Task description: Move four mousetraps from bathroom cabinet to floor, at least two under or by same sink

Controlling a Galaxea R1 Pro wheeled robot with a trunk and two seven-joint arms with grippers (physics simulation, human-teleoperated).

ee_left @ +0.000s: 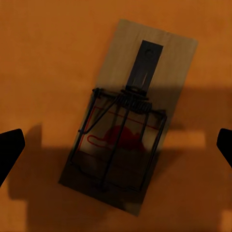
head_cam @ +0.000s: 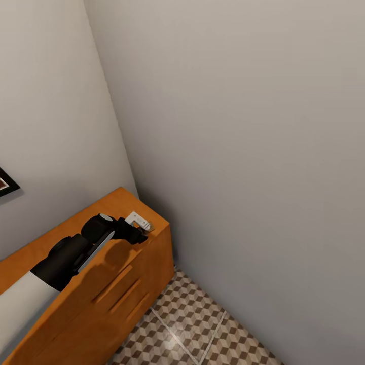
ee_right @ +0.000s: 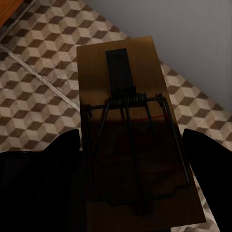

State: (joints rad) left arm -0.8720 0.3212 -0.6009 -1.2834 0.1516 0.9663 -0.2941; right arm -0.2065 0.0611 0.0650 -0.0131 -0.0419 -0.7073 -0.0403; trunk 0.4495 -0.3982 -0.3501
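Hovering over the far corner of the wide orange-tan wooden cabinet (head_cam: 101, 284), the left claw (ee_left: 116, 145) stood wide open, its dark fingertips (ee_left: 9, 150) well apart on either side of a flat tan wooden mousetrap (ee_left: 133, 113) lying directly beneath it on the cabinet's smooth top. The right claw (ee_right: 130, 169) was closed on a second tan wooden mousetrap (ee_right: 130, 121), gripped between both fingers above the cube-patterned brown and beige bathroom floor (ee_right: 43, 72).
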